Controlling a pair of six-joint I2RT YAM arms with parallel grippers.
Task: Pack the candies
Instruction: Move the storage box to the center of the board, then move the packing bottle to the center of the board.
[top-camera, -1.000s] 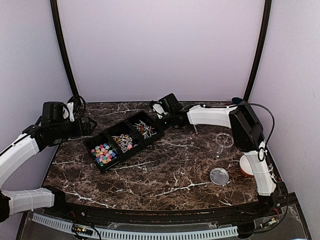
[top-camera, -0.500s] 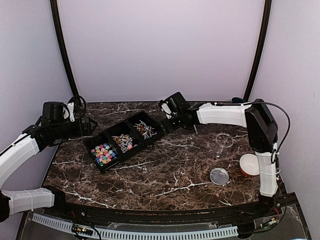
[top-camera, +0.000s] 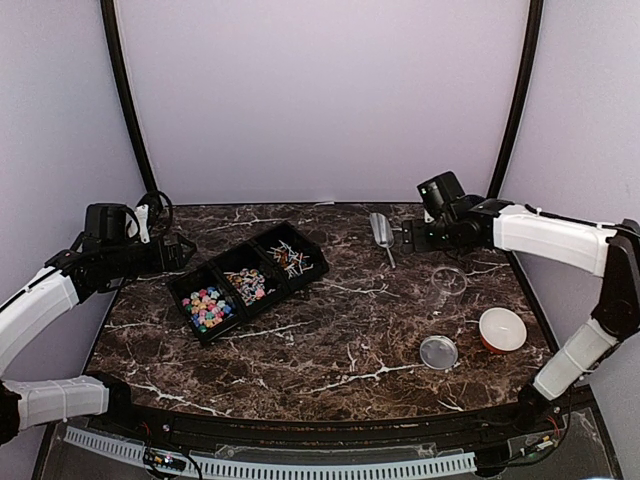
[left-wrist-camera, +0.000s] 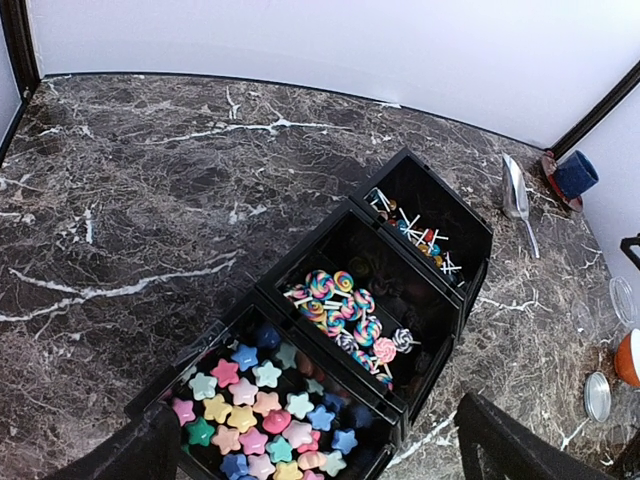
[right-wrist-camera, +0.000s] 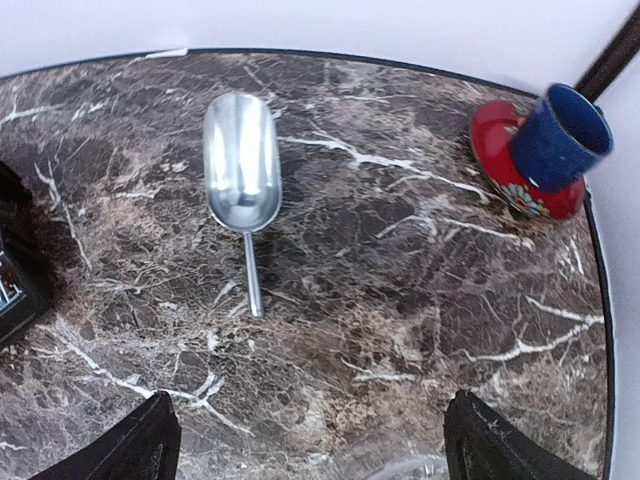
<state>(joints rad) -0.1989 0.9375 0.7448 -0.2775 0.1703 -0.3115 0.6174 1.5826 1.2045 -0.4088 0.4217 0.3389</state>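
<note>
Just ahead of the right gripper's (right-wrist-camera: 310, 450) spread fingers (right-wrist-camera: 140, 445) lies the metal scoop (right-wrist-camera: 242, 170), handle end toward them and off-centre. Judgement: leave the scoop lying, stay open, move on to the right. The left gripper (left-wrist-camera: 320, 465) is also apart, above the candies (left-wrist-camera: 335, 315) in the black tray (left-wrist-camera: 452, 197).

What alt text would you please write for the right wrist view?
An empty metal scoop lies flat on the dark marble table, handle toward the camera. A blue cup on a red saucer stands at the upper right; the right arm's open fingers frame the bottom corners.
</note>
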